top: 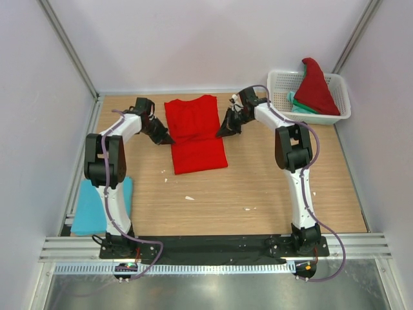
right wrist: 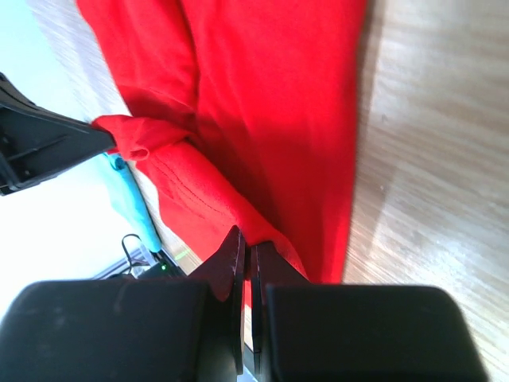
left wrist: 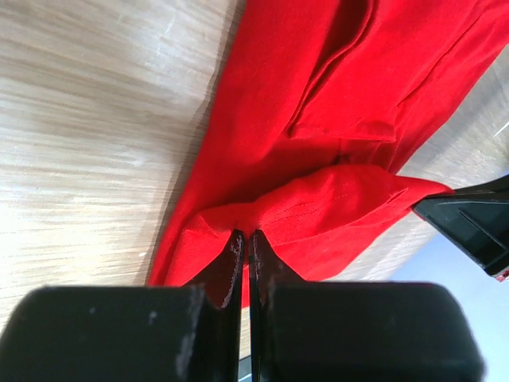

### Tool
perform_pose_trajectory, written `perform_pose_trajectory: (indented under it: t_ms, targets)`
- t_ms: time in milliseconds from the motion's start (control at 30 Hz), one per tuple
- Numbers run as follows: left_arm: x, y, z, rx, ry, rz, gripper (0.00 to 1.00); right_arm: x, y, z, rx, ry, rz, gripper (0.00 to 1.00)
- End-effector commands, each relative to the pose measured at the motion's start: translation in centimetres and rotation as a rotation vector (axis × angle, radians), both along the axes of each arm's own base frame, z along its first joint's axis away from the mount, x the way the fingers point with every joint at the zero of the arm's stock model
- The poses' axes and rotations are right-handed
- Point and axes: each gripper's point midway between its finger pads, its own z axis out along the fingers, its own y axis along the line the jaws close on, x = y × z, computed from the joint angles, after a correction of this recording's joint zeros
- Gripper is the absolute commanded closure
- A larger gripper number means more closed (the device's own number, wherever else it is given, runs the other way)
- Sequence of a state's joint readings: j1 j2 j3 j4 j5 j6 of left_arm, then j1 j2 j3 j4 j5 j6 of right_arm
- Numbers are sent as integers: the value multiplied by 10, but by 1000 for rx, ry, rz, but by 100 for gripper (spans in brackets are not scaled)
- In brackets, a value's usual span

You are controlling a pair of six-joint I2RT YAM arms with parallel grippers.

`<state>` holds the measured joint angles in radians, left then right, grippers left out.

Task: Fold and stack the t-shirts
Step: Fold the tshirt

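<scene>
A bright red t-shirt [top: 195, 132] lies folded lengthwise in the middle of the table. My left gripper [top: 165, 138] is shut on its left edge, and the pinched cloth [left wrist: 318, 207] rises off the table. My right gripper [top: 224, 132] is shut on its right edge, with the cloth [right wrist: 203, 199] lifted there too. A folded teal-green t-shirt [top: 102, 205] lies at the near left by the left arm's base. Another red t-shirt [top: 315, 87] and a teal one [top: 299, 104] lie in the basket.
A white lattice basket [top: 341, 97] stands at the back right corner. Small white scraps [top: 189, 197] lie on the wood near the middle. Grey walls close in the table on the left, back and right.
</scene>
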<state>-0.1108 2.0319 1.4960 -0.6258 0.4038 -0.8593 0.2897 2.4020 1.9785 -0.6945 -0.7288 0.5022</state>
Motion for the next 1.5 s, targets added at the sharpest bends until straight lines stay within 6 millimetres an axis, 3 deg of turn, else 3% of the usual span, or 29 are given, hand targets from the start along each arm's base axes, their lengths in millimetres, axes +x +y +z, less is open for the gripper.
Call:
perform_pose_trajectory:
  t_ms: [0,133,233,300,400,433,500,533,567,600,633,667,733,767,833,1000,1067,1233,1267,1300,1467]
  targets:
    - [16,2,7,6,-37,6,100,13,2,8,35,-17,-3,97]
    - [22,6,1,37,-53,2,99,24,3,4,47,-30,-23,89]
    - [36,11,5,69,-87,7,84,38,3,2,51,-55,-55,84]
    - [45,16,16,101,-123,9,74,52,-2,11,42,-101,-62,81]
    - [49,24,45,153,-200,11,60,65,-23,32,-18,-160,-76,67]
    - [49,26,65,159,-247,11,58,57,-33,34,-71,-164,-44,55]
    - [41,28,78,171,-277,9,54,59,-46,56,-137,-229,-43,53]
    - [35,26,89,154,-309,6,54,48,-46,49,-135,-200,-26,53]
    - [31,23,91,138,-318,2,55,43,-44,49,-132,-196,-28,53]
    - [27,17,94,112,-323,4,56,32,-33,70,-83,-221,-11,53]
    - [27,2,102,46,-365,-27,58,34,-23,76,-38,-251,-26,54]
    - [17,-7,95,13,-356,-43,65,18,-19,59,-33,-203,-21,55]
    - [15,-32,98,-86,-400,-74,72,12,0,72,9,-268,-7,62]
    - [7,-39,87,-106,-375,-79,77,3,4,61,13,-229,-17,65]
    - [8,-56,79,-151,-375,-84,80,-1,24,63,64,-238,-4,75]
    - [12,-80,53,-223,-366,-98,81,1,49,48,99,-234,-13,80]
    - [20,-83,40,-244,-369,-91,86,7,58,40,147,-220,1,80]
    - [48,-82,34,-284,-444,-75,87,22,66,26,196,-203,0,78]
    - [51,-80,22,-282,-425,-67,87,26,68,29,222,-200,5,78]
    - [54,-77,19,-293,-417,-52,88,29,65,16,229,-175,-5,78]
    - [66,-62,-4,-310,-405,-26,88,50,54,5,308,-154,-67,77]
